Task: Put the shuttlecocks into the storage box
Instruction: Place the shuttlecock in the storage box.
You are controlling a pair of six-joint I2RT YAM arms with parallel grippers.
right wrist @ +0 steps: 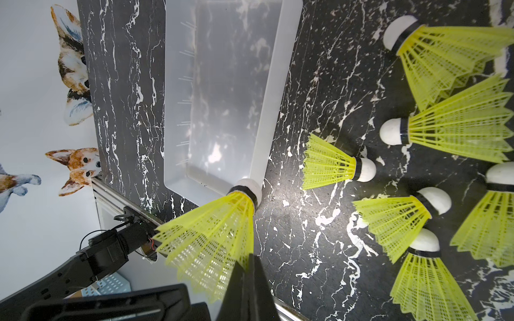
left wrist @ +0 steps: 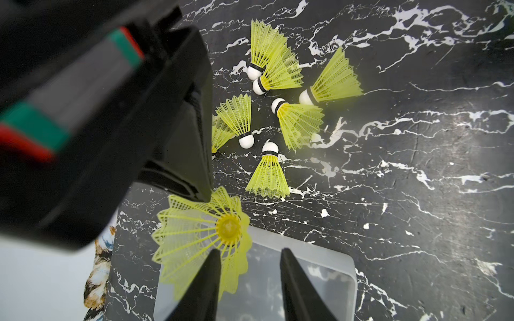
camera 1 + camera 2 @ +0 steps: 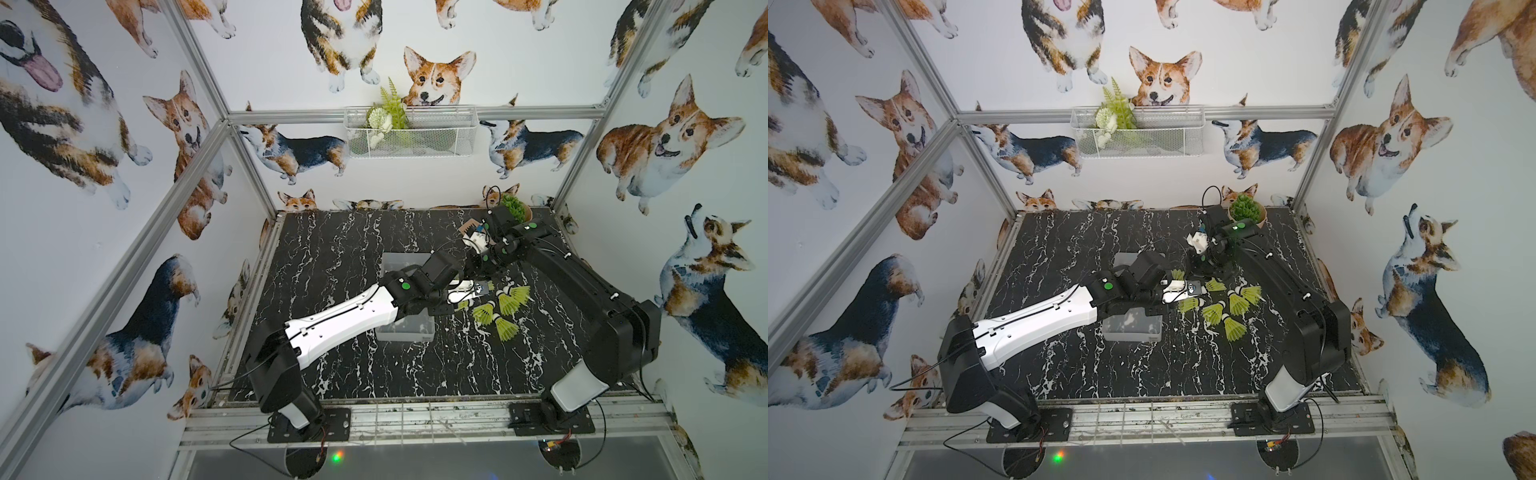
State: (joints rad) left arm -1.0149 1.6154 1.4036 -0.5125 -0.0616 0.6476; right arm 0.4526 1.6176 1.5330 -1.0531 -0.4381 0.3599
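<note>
The right end effector (image 1: 249, 259) was clamped flat on the skirt rim of one shuttlecock (image 1: 214, 236). That hold left the white tip and most of the cone free, probably so the other arm could take it or so it could drop tip first. The shuttlecock's long axis ran straight out from the closed fingers. Its tip was farthest from them, aimed down at the near corner of the storage box (image 1: 230, 83) just ahead, and the open mouth of the skirt faced back.

The left end effector (image 2: 249, 250) met that open mouth with its jaws parted, and an edge of the skirt lay in the gap between them. It looked like the start of a handover. No pinch showed, and contact could not be told. The box lay directly beneath the left fingers and looked empty.

Seven loose shuttlecocks (image 2: 300, 122) lay on their sides on the desk (image 1: 319, 222), beyond the left fingertips and on the side of the right end effector away from the box. Their tips mostly turned inward and their skirts fanned outward.
</note>
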